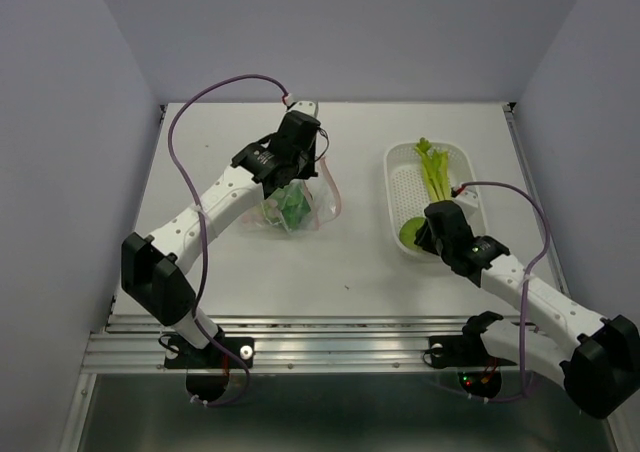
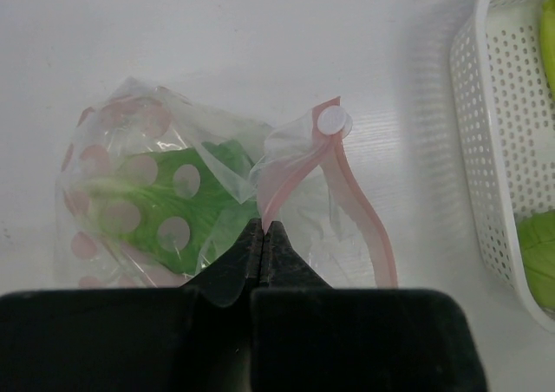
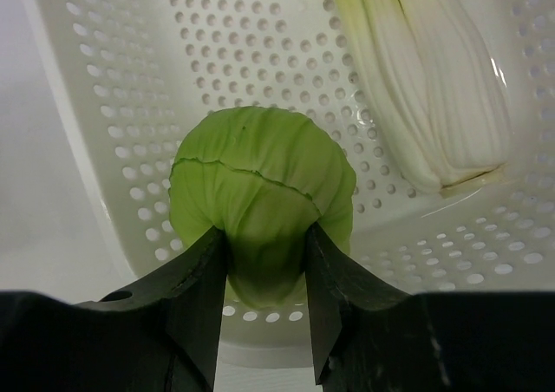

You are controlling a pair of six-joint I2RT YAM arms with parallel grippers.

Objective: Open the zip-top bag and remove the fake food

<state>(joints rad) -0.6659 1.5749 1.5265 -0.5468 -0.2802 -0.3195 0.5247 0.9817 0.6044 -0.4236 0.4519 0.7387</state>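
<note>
Pink strip point(image 2: 364, 205) marks the mouth of the bag point(image 2: 113, 192); my left jaws are pressed together on the film where the strip ends. One green leaf point(image 2: 165, 210) lies inside, on the table point(image 1: 250, 272), left of that pinch (the mouth gapes to the right). My right jaws, part spread, are opening at the cabbage point(image 3: 260, 184) in the basket point(image 3: 113, 106) beside the stalk point(image 3: 434, 88), well apart from the bag; my left arm is nearer.

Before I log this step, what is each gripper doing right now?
Left gripper: shut on the zip-top bag.
Right gripper: opening at the cabbage head.
</note>
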